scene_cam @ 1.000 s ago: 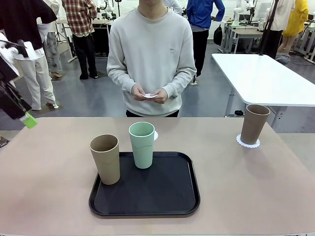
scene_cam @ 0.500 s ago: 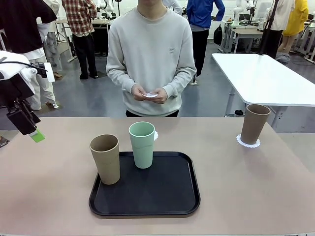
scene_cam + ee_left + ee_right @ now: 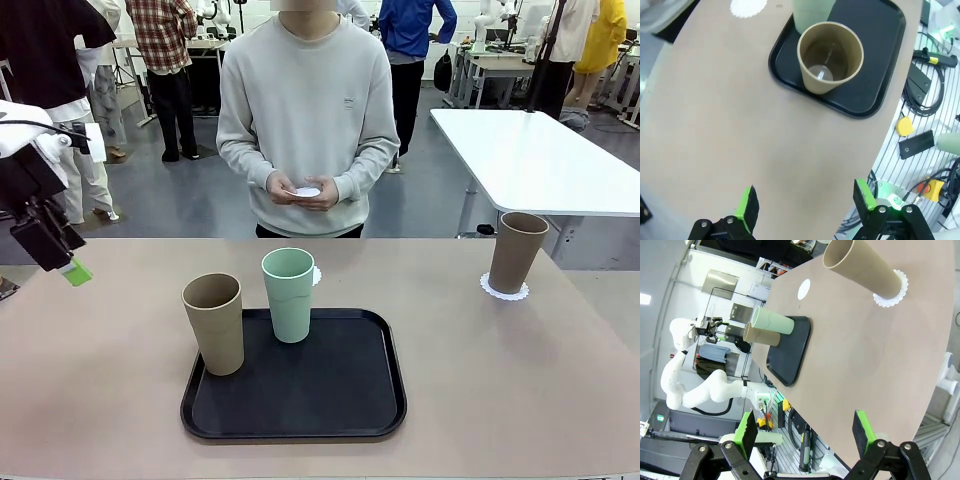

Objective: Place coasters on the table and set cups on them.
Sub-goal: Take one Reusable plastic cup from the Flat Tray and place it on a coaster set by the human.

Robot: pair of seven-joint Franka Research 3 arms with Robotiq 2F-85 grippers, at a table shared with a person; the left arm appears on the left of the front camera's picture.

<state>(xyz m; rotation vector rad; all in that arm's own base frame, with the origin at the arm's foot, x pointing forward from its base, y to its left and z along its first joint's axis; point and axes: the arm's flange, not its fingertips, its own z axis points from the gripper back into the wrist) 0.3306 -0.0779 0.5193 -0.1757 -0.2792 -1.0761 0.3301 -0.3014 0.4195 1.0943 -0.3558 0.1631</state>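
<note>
Wide beige-pink table [image 3: 520, 390], carrying the tray, the cups and two coasters.
Person [image 3: 307, 110] in a grey sweatshirt, standing beyond the tray's far side at the table's far edge, hands [image 3: 328, 190] together at waist height.
Black tray [image 3: 340, 385], rounded corners, flat on the table near its front middle.
Tan cup [image 3: 214, 323], upright and empty, on the tray's left edge.
Mint cup [image 3: 288, 294], upright on the tray's far edge, just right of and behind the tan cup.
Second tan cup [image 3: 518, 252], upright, off the tray and well to its right, near the table's far right corner.
Left gripper [image 3: 805, 200], hanging above the table well left of the tray, jaws wide apart, nothing between them.
Right gripper [image 3: 805, 432], farther from the tray than the second tan cup, jaws wide apart, holding nothing.
Coaster [image 3: 503, 291], under the second tan cup, lacy rim showing round the base.
Second coaster [image 3: 317, 275], flat on the table just beyond the tray's far edge, partly hidden behind the mint cup, no cup on it.
Third coaster [image 3: 307, 191], pinched between the person's hands, above and beyond the tray.
</note>
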